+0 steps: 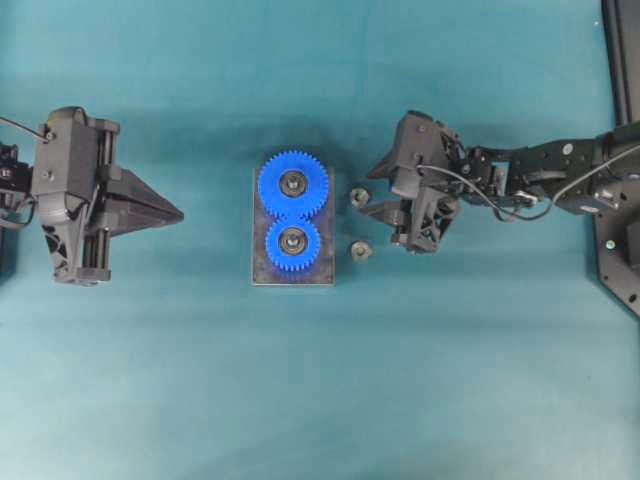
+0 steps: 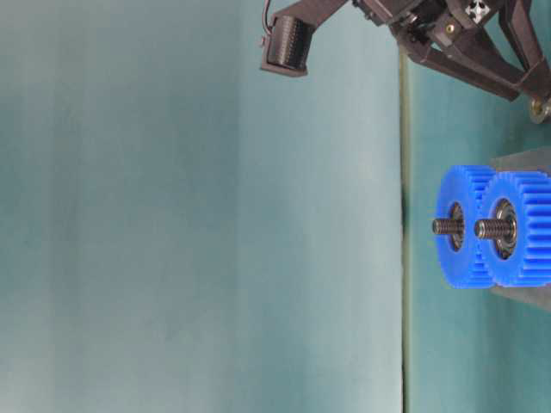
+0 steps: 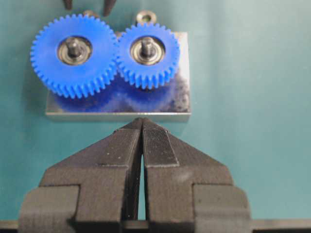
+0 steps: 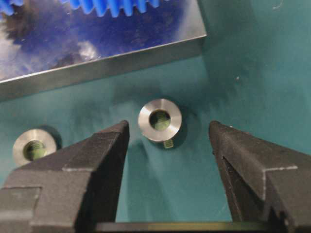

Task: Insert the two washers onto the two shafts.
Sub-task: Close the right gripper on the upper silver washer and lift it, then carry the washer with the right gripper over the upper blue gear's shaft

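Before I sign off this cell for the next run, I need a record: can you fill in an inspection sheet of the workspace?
Surface: teal table, bare around the parts.
Job's things: metal base plate carrying two meshed blue gears on threaded shafts; two washers lying flat on the table beside the plate.
Clutter: nothing seen.
Grippers: left gripper jaws shut, empty, short of the plate; right gripper jaws open, straddling one washer, not touching it.
Cables: light grey cable along the right arm.
Surroundings: dark frame at the table's edge.
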